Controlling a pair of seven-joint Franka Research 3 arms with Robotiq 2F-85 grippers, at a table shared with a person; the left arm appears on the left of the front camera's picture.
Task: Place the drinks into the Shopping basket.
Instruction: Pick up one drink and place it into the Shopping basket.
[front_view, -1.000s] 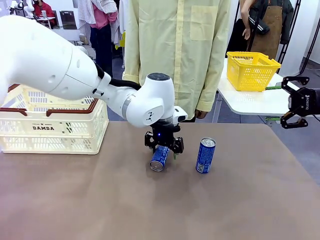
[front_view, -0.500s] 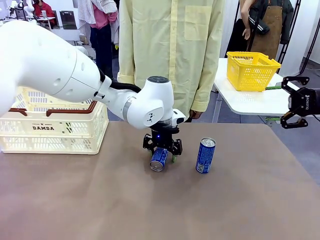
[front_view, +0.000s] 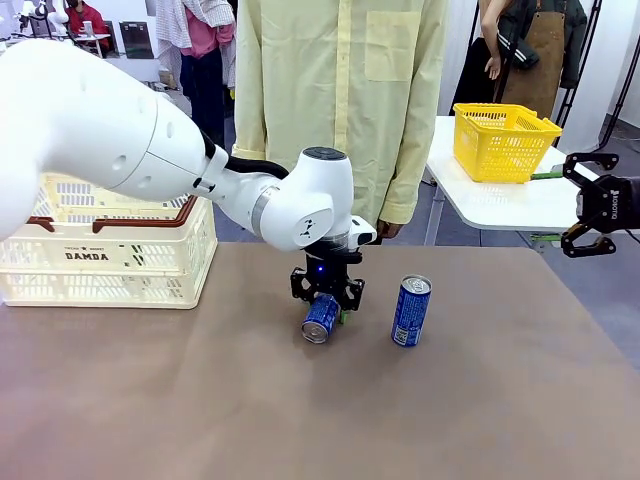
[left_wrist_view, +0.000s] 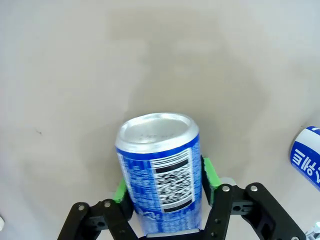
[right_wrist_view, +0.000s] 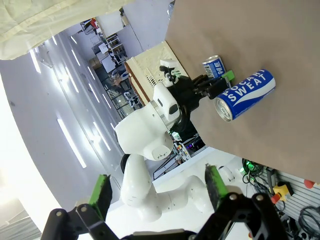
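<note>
The left gripper (front_view: 325, 303), jaws wide astride the lying blue can (front_view: 321, 318) a second ago, has closed its green pads (left_wrist_view: 208, 172) onto both sides of it at mid-table, barcode up, long axis flat, silver top toward the robot. Beside it the upright can (right_wrist_view: 246, 95) reads "POCARI SWEAT"; the "DAMDA" Shopping basket (front_view: 100, 262) sits table-left, and the right gripper (front_view: 590, 205) hangs wide open.

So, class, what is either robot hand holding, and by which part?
Left hand clamps the lying blue can across its barrel sides; right hand holds nothing.
</note>
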